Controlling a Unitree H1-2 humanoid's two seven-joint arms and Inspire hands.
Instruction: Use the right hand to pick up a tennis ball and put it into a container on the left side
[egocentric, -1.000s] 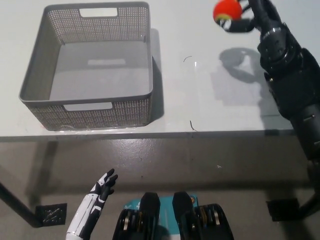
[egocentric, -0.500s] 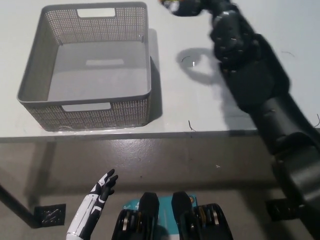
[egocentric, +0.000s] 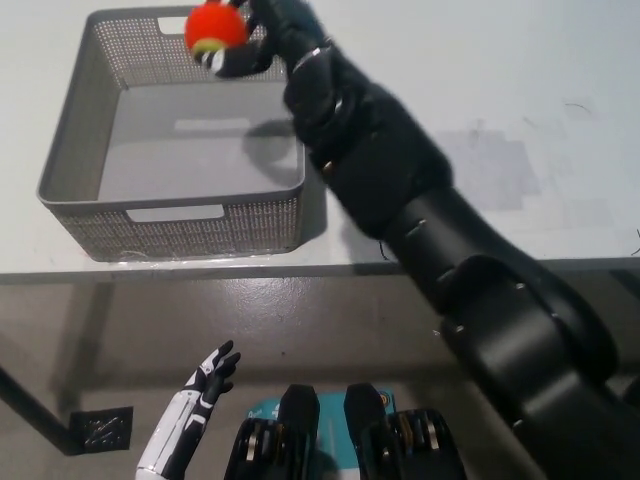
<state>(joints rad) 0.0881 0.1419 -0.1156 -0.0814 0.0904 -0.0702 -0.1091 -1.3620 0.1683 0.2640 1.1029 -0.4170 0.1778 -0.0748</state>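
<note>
- The black right arm (egocentric: 420, 230) is stretched diagonally from the lower right of the picture up to the upper left, across the far right corner of the container.
- The black right hand (egocentric: 255, 40) is seen above the far part of the container, with its fingers closed around the orange-red round tennis ball (egocentric: 215, 28).
- The ball, marked with a yellowish patch on its underside, is held in the air over the container's far edge, close to the cut-out handle; it is not resting on anything.
- The grey rectangular perforated plastic basket (egocentric: 215, 225) is placed on the white table (egocentric: 480, 110), near the table's front edge on the left side.
- Nothing is seen lying on the basket's smooth grey floor, apart from a dark shadow cast near its right wall.
- The white left hand (egocentric: 205, 380) is held low at the lower left, below the table edge, with fingers spread and nothing grasped.
</note>
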